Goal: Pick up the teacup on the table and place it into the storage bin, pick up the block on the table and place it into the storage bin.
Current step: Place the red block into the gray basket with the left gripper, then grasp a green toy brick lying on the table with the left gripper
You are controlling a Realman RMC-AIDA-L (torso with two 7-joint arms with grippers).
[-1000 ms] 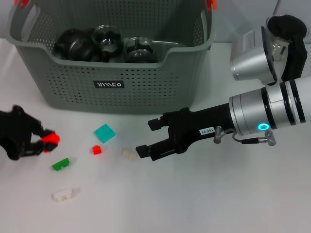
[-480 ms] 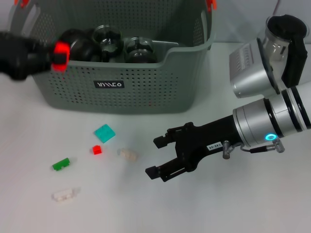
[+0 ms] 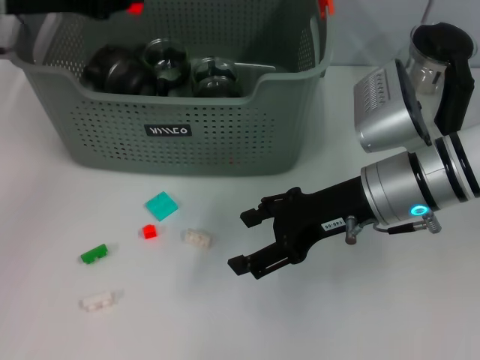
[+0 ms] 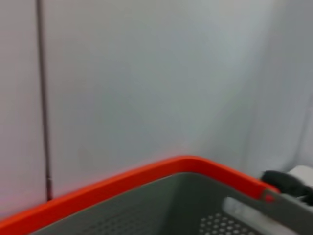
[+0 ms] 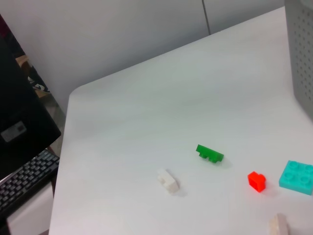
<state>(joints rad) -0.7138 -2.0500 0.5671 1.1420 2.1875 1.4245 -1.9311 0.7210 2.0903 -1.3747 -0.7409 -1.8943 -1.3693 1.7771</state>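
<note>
Storage bin: we see the storage bin [image 3: 180, 112] standing at the back of the worktop [image 3: 225, 322], grey-green and perforated, with an orange clip [image 3: 324, 7] on its rim; dark and glass vessels lie inside it, though we cannot pick out a teacup among them.

Left gripper: our left gripper [image 3: 97, 6] is up over the bin's far left rim with a red block [image 3: 135, 8] showing at its tip. We take it the jaws are pinched on that block, ready to drop it in. The left wrist view shows the orange rim, part of the bin's perforated side and a wall.

Right gripper: our right gripper [image 3: 247, 241] hangs low over the worktop, its jaws spread and empty, pointing toward the loose blocks.

Blocks left on the worktop: a cream block [image 3: 196, 238] lies just beside the right jaws; a small red block [image 3: 149, 232] and a teal block [image 3: 161, 205] sit near each other farther left; a green block [image 3: 94, 254] and a white block [image 3: 100, 301] lie toward the near left.

How they will handle: we judge these blocks light, stiff and smooth-sided. They should not crush, but could skid or flip if nudged off-centre.

Where to take hold: for the cream block, we would close across its two flat long sides, low and centred, with the jaws squared to it.

Risk: the small red block lies close enough that a wide approach could knock it.
</note>
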